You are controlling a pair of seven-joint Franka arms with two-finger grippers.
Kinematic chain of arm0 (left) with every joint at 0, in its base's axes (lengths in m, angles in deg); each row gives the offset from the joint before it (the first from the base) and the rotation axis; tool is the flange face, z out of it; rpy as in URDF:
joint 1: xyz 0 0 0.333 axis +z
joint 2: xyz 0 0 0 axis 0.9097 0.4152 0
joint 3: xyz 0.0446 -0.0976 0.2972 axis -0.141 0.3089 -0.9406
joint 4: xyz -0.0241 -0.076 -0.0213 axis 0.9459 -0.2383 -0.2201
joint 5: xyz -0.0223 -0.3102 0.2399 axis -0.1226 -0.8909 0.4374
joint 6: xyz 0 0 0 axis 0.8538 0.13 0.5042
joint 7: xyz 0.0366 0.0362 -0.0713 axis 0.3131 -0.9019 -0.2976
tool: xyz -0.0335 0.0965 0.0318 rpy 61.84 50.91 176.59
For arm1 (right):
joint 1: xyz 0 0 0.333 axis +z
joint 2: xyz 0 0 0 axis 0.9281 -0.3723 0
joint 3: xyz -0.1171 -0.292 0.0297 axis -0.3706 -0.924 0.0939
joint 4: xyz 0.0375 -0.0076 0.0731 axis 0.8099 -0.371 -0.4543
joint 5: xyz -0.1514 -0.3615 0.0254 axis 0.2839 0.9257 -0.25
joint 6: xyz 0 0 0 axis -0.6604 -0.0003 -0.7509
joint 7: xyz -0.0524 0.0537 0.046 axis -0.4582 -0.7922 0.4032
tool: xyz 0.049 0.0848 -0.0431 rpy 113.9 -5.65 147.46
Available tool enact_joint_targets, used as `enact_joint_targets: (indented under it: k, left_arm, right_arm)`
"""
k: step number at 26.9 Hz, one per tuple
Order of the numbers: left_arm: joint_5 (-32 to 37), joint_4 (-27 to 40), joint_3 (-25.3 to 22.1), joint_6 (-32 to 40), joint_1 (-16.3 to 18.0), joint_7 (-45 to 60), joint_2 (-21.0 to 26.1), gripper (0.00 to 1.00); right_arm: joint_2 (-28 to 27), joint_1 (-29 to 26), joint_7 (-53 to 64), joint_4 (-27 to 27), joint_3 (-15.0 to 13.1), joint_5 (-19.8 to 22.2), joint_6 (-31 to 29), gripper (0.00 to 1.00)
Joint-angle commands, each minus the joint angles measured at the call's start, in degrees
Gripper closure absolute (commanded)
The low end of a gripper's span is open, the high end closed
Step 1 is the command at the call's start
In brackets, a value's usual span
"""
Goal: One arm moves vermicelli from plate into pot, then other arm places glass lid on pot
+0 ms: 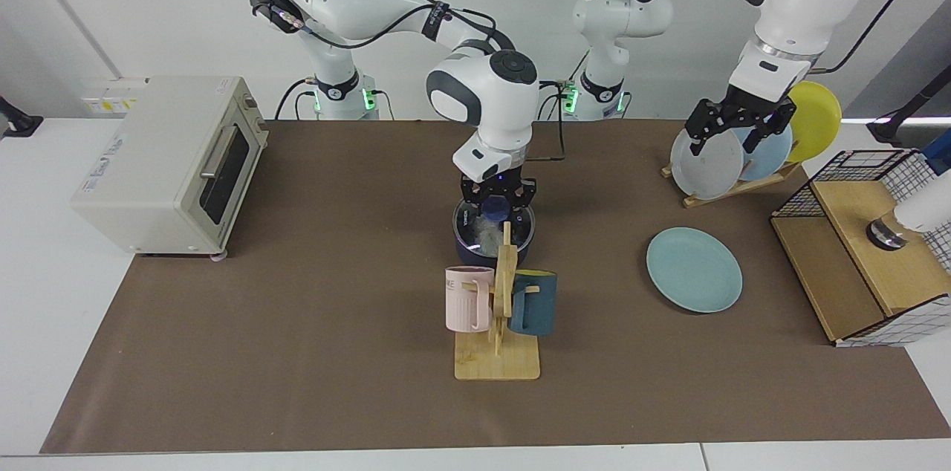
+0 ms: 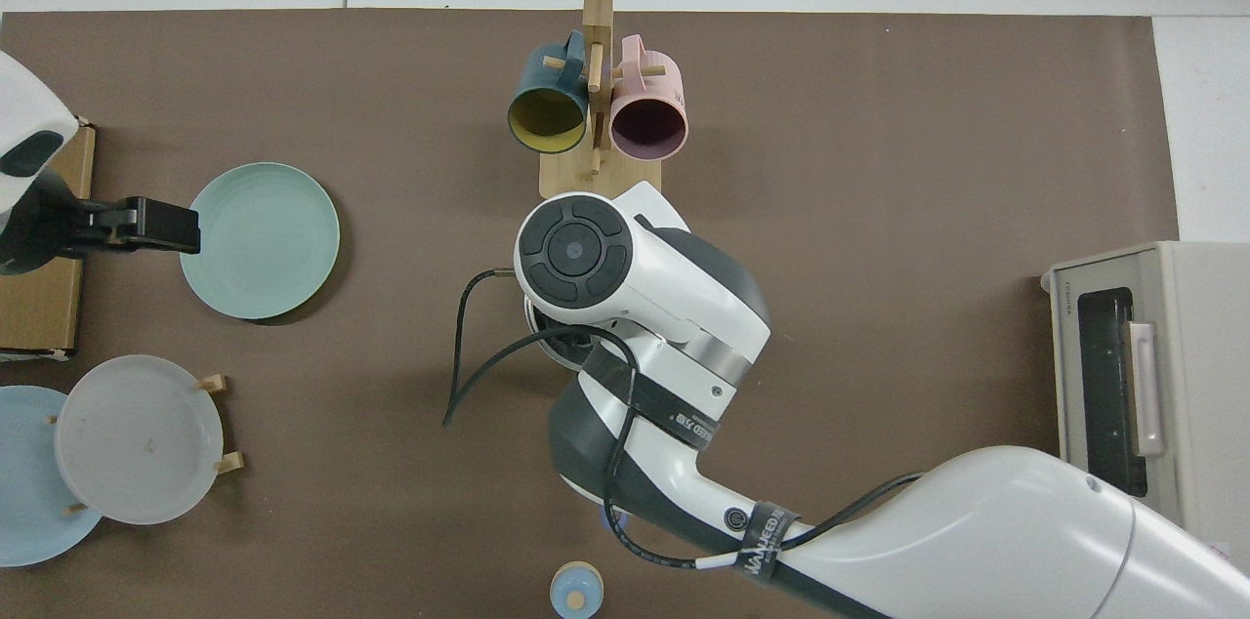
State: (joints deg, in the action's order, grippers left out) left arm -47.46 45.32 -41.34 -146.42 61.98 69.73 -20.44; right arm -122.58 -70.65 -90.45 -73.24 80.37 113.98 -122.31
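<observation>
Right gripper [image 1: 497, 205] closed on glass lid [image 1: 493, 228]

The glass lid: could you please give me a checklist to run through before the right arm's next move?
1. Vermicelli inside the pot: ok, white strands show in it.
2. Plate bare of noodles: ok.
3. Glass lid seated flat on the pot: cannot tell; the mug rack hides the near rim.
4. Right gripper free of the lid's knob: no; it is closed on the knob.
5. Left gripper out of the way: ok; it waits by the plate rack, jaws open.
6. Room to lift straight up: ok, judging from the facing view.
</observation>
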Motion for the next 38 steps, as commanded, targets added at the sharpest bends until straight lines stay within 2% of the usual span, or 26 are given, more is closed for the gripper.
enact_joint_targets:
  k: [1, 12, 13, 15, 17, 18, 29, 34, 38]
  left_arm:
    - [0.43, 1.62, -0.11, -0.32, -0.03, -0.3, -1.43, 0.0]
    - [0.51, 1.62, -0.11, -0.32, -0.03, -0.3, -1.43, 0.0]
    - [0.43, 1.62, -0.11, -0.32, -0.03, -0.3, -1.43, 0.0]
    - [0.51, 1.62, -0.11, -0.32, -0.03, -0.3, -1.43, 0.0]
    - [0.51, 1.62, -0.11, -0.32, -0.03, -0.3, -1.43, 0.0]
    - [0.43, 1.62, -0.11, -0.32, -0.03, -0.3, -1.43, 0.0]
    - [0.51, 1.62, -0.11, -0.32, -0.03, -0.3, -1.43, 0.0]
    - [0.51, 1.62, -0.11, -0.32, -0.03, -0.3, -1.43, 0.0]
    - [0.51, 1.62, -0.11, -0.32, -0.03, -0.3, -1.43, 0.0]
  right_arm:
    - [0.97, -1.72, -2.48, -2.65, 0.83, 1.33, -1.71, 1.0]
    - [0.97, -1.72, -2.56, -2.56, 0.75, 1.42, -2.59, 1.0]
    - [1.06, -1.63, -2.56, -2.56, 0.75, 1.42, -2.59, 0.96]
    - [1.06, -1.63, -2.48, -2.56, 0.75, 1.6, -2.51, 0.57]
    - [1.06, -1.63, -2.48, -2.39, 0.75, 2.21, -2.24, 0.09]
    - [1.06, -1.54, -2.48, -2.3, 0.75, 2.56, -2.15, 0.0]
    - [1.76, -0.84, -2.56, 1.04, 1.36, 2.65, 3.29, 0.0]
    - [4.39, -1.72, -1.07, 1.83, 3.2, 1.86, 7.15, 0.0]
    - [7.73, -1.46, 2.52, 5.42, 2.77, -0.41, 13.21, 0.0]
